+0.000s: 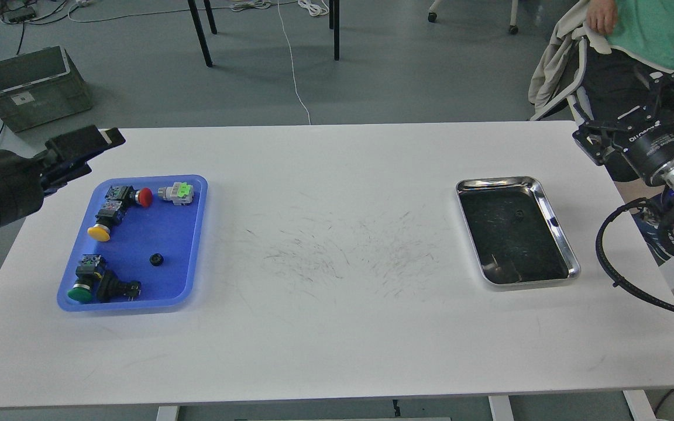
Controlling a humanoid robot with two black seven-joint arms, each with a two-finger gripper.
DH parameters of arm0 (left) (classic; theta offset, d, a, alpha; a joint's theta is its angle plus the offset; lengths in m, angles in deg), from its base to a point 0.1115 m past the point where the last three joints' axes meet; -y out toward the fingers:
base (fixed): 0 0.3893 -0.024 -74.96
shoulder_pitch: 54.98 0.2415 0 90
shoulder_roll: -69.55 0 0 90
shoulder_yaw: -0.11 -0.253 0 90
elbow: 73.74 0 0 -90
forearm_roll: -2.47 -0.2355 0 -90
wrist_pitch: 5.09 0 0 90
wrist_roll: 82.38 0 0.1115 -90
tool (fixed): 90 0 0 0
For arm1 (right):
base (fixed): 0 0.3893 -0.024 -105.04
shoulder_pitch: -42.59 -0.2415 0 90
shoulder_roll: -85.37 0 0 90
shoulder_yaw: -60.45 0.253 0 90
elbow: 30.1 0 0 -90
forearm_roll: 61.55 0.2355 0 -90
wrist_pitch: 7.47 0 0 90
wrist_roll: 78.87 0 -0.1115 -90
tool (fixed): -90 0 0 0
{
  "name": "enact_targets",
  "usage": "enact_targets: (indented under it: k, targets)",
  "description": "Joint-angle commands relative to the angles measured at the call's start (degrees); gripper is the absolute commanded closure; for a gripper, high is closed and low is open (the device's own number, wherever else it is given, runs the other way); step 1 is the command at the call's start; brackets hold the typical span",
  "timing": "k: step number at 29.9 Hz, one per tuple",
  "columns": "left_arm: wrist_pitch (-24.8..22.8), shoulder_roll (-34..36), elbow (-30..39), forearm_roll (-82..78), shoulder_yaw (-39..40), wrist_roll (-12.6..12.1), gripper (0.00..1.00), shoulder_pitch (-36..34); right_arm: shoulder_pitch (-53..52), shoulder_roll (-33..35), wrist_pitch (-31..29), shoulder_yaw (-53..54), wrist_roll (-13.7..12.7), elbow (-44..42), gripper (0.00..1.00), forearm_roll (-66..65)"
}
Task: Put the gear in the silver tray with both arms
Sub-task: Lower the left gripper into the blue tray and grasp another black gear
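Observation:
A small black gear point(156, 259) lies in the blue plastic tray point(193, 234) at the left. The silver tray point(553, 219) sits at the right, with a small dark piece point(518, 214) on its dark bottom. My left gripper point(90, 142) hovers over the table's far left corner, above and left of the blue tray; it is seen side-on, so its fingers cannot be told apart. My right gripper point(635, 114) is off the table's right edge, right of and beyond the silver tray, with its claws spread and empty.
The blue tray also holds several push-button switches with red point(144, 196), yellow point(98, 233) and green point(80, 293) caps. A grey crate point(33, 88) stands on the floor at the far left. A seated person point(653, 35) is at the far right.

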State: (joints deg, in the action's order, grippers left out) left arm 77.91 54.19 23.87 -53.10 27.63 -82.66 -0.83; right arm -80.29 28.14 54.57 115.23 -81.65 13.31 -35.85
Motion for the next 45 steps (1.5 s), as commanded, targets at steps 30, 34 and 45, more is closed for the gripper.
enact_targets:
  k: [30, 34, 45]
  targets:
    - [1.5, -22.0, -20.5, -48.6, -14.2, 1.7, 0.1, 0.4, 3.3, -3.9, 0.0, -1.7, 0.4, -7.1, 0.03, 0.1]
    - [1.7, -24.3, -25.4, -48.7, -14.9, 4.1, 0.15, 0.3, 3.3, -3.9, 0.0, -1.7, 0.4, -7.2, 0.03, 0.1]
    - [2.3, -26.1, -30.0, -48.8, -15.7, 6.1, 0.32, 0.4, 3.3, -3.9, 0.0, -1.9, 0.4, -7.0, 0.03, 0.0]
